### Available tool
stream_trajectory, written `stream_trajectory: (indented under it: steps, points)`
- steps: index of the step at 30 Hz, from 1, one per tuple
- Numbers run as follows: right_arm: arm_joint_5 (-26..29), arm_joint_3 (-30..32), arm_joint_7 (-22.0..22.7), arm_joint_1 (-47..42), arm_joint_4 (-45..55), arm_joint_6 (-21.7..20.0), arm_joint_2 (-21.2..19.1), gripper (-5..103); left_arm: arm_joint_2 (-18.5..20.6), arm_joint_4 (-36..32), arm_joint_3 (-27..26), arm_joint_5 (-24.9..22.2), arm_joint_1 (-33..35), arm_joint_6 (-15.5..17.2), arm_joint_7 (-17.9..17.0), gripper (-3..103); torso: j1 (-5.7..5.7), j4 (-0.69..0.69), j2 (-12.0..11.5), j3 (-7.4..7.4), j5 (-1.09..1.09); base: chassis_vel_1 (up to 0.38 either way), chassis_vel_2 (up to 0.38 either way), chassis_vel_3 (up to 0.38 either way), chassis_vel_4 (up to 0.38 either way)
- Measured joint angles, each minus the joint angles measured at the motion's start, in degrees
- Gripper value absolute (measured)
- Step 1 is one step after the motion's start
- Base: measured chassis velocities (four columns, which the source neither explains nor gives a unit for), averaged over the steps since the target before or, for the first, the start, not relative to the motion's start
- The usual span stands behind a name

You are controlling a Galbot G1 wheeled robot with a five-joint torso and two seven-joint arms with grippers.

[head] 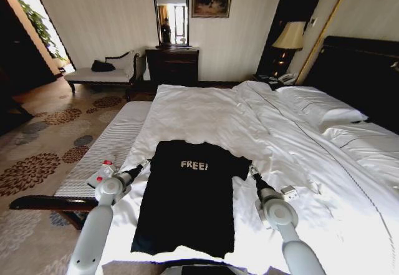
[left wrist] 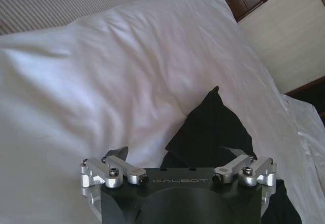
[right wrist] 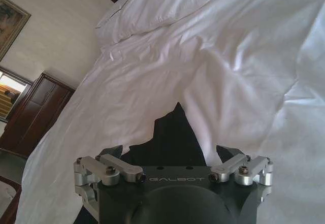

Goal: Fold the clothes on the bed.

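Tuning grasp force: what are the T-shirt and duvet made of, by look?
T-shirt: soft matte black knit, probably cotton; it lies limp with a sleeve corner peaked.
Duvet: white woven fabric, slight sheen, padded; it holds soft rounded creases.

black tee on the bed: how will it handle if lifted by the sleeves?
Likely floppy: the black T-shirt lies flat and follows the duvet wrinkles. Probably light, being thin. With the left tool and right tool at the sleeves, the body would likely sag between them.
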Motion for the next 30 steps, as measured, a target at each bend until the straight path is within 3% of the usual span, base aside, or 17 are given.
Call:
stream_trajectory:
  steps: [11,19,20,23,27,29,30]
  points:
    - [-1.24,0.0,-2.2,-0.55,-0.09,0.19,0.23,100,-3.77,6.11,0.96,0.89,-3.0,-4.71,4.79,100,0.0,0.01,0.0,0.0,0.0,0.0,0.0,0.0,0.0]
    - [-2.29,0.06,-4.08,-0.79,0.16,0.45,0.19,100,-4.94,8.25,2.28,1.91,-5.33,-6.22,5.12,101,0.0,0.0,-0.01,0.0,-0.01,0.0,0.0,0.0,0.0]
    - [-2.29,0.07,-4.09,-0.78,0.16,0.46,0.2,100,-4.86,8.5,2.42,2.0,-5.71,-6.47,5.12,93,0.0,0.0,0.0,0.0,0.0,0.0,0.0,0.0,0.0]
    - [-2.24,0.07,-4.07,-0.75,0.01,0.46,0.21,100,-4.6,8.65,2.52,2.03,-5.92,-6.64,5.12,88,0.0,0.0,0.0,0.0,-0.01,0.0,0.0,0.0,0.0]
    - [-2.17,-0.19,-3.83,-0.53,-0.46,0.44,0.22,100,-4.21,8.66,2.57,2.05,-5.94,-6.7,5.22,66,0.0,0.01,0.0,0.0,0.0,0.0,0.0,0.0,0.0]
    - [-2.16,-0.27,-3.78,-0.44,-0.52,0.42,0.23,100,-4.21,8.65,2.56,2.07,-5.93,-6.71,5.25,66,0.0,0.01,0.0,0.0,-0.01,0.0,0.0,0.0,0.0]
    - [-2.15,-0.37,-3.7,-0.31,-0.63,0.4,0.24,100,-4.22,8.64,2.54,2.16,-5.93,-6.76,5.27,60,0.0,0.01,0.0,0.0,-0.01,0.0,0.0,0.0,0.0]
